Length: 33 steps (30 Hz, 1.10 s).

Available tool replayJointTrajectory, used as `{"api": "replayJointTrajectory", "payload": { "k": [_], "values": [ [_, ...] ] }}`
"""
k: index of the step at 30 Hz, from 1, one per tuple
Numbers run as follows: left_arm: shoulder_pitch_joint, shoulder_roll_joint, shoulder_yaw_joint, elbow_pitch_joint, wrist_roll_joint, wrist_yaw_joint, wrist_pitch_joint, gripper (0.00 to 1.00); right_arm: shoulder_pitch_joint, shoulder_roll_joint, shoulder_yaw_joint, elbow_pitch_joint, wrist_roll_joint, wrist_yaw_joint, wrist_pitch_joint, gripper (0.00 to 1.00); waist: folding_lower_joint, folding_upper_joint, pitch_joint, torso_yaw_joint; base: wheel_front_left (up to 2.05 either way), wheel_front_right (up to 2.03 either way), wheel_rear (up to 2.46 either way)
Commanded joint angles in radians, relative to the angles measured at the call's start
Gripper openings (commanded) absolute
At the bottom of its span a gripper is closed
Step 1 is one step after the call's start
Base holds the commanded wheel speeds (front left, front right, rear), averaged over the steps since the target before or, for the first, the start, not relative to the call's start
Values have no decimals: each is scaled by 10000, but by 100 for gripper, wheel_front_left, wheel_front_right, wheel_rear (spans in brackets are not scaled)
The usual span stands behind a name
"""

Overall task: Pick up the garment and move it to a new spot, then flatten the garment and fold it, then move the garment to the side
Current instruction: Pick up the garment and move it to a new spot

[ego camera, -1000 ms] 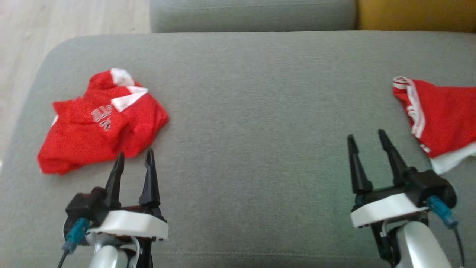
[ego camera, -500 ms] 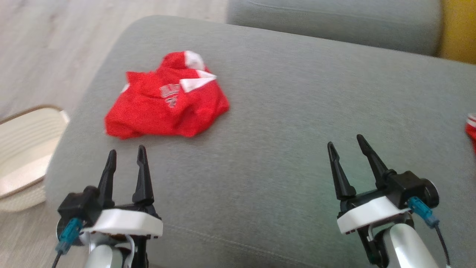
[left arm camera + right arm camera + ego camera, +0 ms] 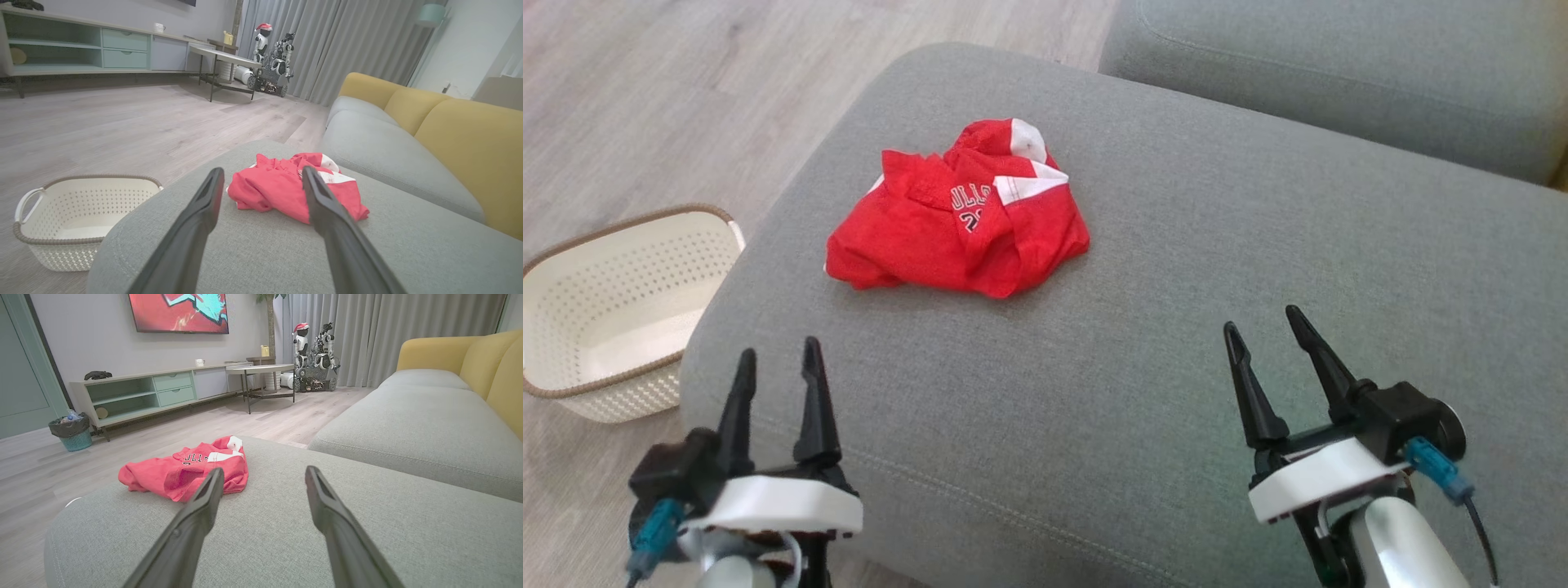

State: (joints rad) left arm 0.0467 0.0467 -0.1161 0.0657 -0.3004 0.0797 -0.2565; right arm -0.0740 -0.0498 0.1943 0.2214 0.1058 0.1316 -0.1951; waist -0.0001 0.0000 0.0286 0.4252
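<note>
Garment [image 3: 915, 245] lies crumpled in a heap on the grey seat cushion [image 3: 1176, 245], toward its left end and near the rounded corner. Red fabric, white panels along the top, dark lettering half lost in a fold. Not flattened, not folded.

My left gripper [image 3: 777, 347] hangs over the cushion's front left edge. Fingers spread, nothing between them. The garment is ahead and a little to the right, apart from me, no contact. In the left wrist view the heap sits beyond the gap, its right part behind my right finger.

My right gripper [image 3: 1261, 318] hangs over the front right part of the same cushion. Fingers spread, holding nothing. It is well apart from the garment, which lies ahead and off to the left. In the right wrist view the red heap shows just past my left fingertip.

A cream perforated basket [image 3: 572, 294] with a brown rim stands on the wood floor [image 3: 686, 82], just beside the cushion's left end.

A second grey cushion [image 3: 1339, 73] runs beyond the first one. Yellow back cushions [image 3: 461, 134] stand behind it.
</note>
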Motion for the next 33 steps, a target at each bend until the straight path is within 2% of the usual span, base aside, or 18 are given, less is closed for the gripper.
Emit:
{"api": "replayJointTrajectory", "payload": {
  "k": [1, 9, 14, 17, 20, 26, 33],
  "values": [
    [-320, 35, 366, -408, 81, 56, -53, 100, -318, -5, 248, -282, 43, -9, -114, 100, 1, 0, 64, -70, 0, 0, 0],
    [-780, 35, 973, -443, -74, -33, -53, 100, -519, -5, 168, -498, -117, -9, 11, 100, 1, 0, 674, -527, 0, 0, 0],
    [-1634, 35, 1269, 230, 16, -537, -53, 100, -844, -5, -257, -936, -515, -9, 275, 100, 1, 0, 1464, -891, 0, 0, 0],
    [-2413, 156, 1305, 1114, 47, -873, -53, 100, -1055, -5, -636, -1355, -790, -9, 469, 100, 1, 0, 1995, -1124, 0, 0, 0],
    [-3731, 617, 1213, 2417, 108, -1124, 399, 100, -1389, -5, -1138, -2049, -1085, -9, 737, 100, 1, 0, 2680, -1477, 0, 0, 0],
    [-5598, 1301, 1308, 4372, 22, -1197, 1573, 100, -1791, -5, -1469, -3008, -1371, -9, 1077, 100, 1, 0, 3453, -2023, 0, 0, 0],
    [-6950, 1993, 1322, 6420, 164, -1082, 2223, 100, -1983, -5, -1297, -3395, -1350, -9, 1202, 100, 1, 0, 3849, -2581, 0, 0, 0]
  ]
}}
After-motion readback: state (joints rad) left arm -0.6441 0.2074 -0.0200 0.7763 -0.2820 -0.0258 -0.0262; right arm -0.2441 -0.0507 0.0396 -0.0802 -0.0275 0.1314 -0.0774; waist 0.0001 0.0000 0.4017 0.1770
